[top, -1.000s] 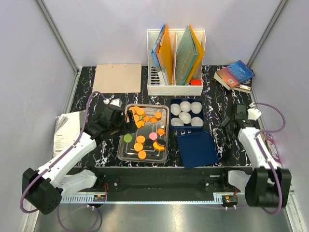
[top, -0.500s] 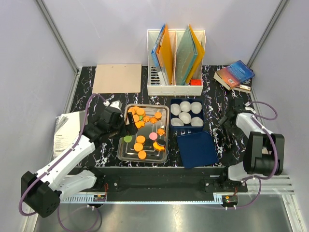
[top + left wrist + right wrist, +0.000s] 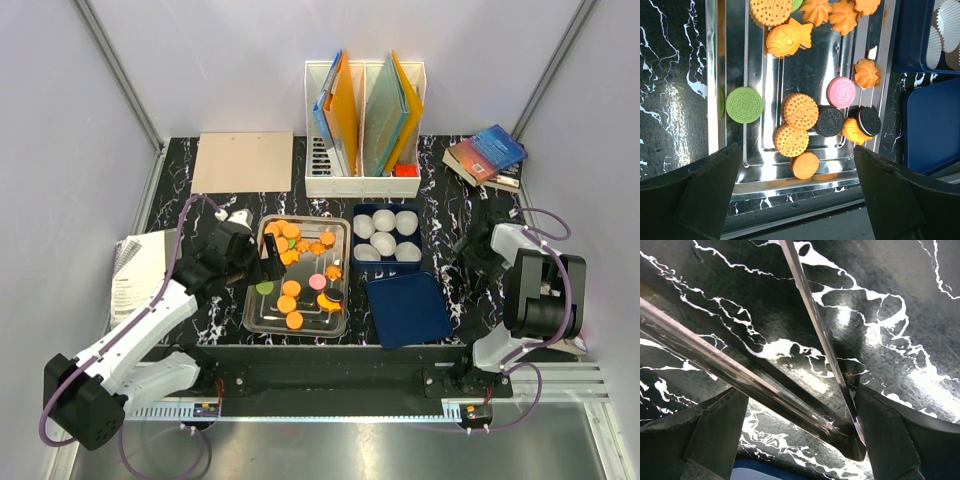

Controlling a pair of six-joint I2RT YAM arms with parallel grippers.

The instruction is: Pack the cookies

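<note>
Two grippers wide open, empty: left gripper over cookies, right gripper over tongs.

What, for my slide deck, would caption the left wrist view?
Open left gripper above a steel tray of orange, green, pink and black cookies.

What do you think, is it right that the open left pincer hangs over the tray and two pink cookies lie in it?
Not quite. Only one pink cookie lies in the tray, as the left wrist view shows. The left pincer does hang open over it.
</note>
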